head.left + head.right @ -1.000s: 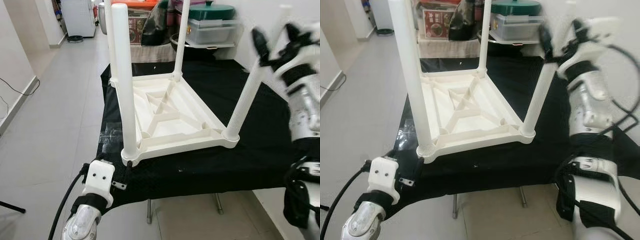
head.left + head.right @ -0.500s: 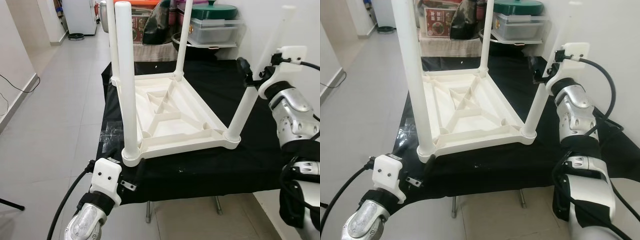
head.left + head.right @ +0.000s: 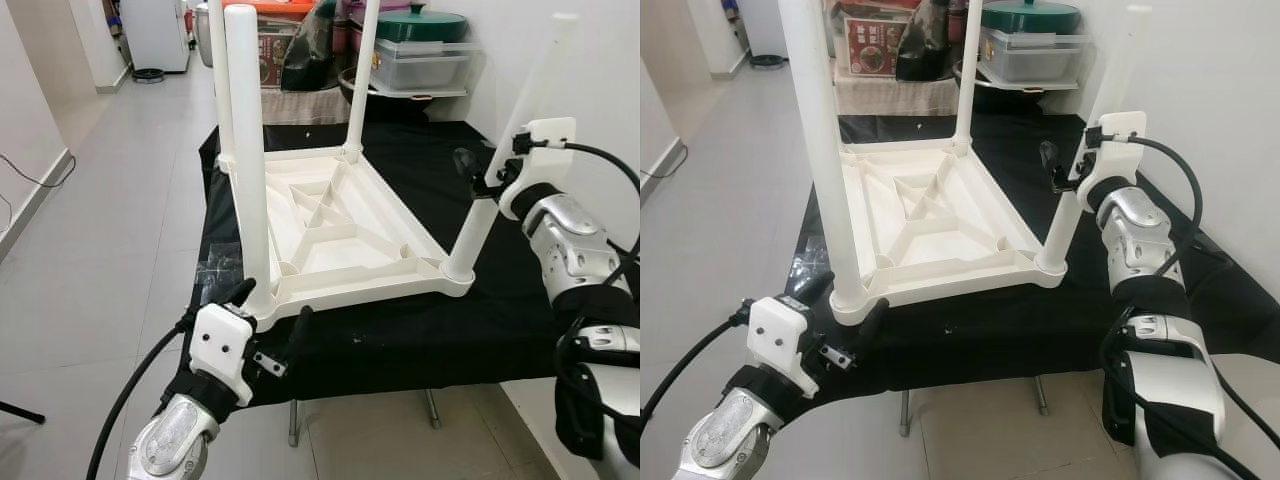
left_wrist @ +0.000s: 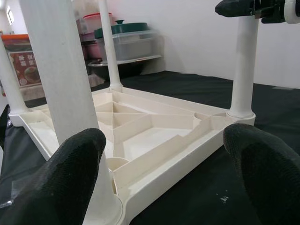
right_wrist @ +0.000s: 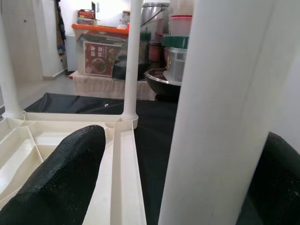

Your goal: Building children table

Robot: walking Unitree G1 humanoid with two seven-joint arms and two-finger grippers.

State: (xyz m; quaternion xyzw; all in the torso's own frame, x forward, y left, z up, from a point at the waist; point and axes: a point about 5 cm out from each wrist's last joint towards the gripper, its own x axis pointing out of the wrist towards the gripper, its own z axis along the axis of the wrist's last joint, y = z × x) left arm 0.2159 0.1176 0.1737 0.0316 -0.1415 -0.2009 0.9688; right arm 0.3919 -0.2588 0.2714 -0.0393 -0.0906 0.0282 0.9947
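Observation:
The white plastic children's table (image 3: 330, 225) lies upside down on a black-covered work table (image 3: 420, 330), with its legs pointing up. The near right leg (image 3: 470, 235) sits in its corner socket and leans to the right. My right gripper (image 3: 485, 178) is open around this leg about halfway up, and in the right wrist view the leg (image 5: 220, 117) stands between the two fingers (image 5: 70, 178). My left gripper (image 3: 270, 310) is open at the near left corner. Its fingers (image 4: 61, 183) straddle the base of the near left leg (image 4: 61, 70).
Behind the work table stand a green-lidded container (image 3: 425, 25), a metal bowl (image 3: 365, 85) and a red-labelled box (image 3: 275, 50). A white wall runs close along the right. Open grey floor (image 3: 110, 200) lies to the left.
My right gripper has slid down the leaning leg from near its top to about halfway. My left gripper has risen to the near left corner of the table.

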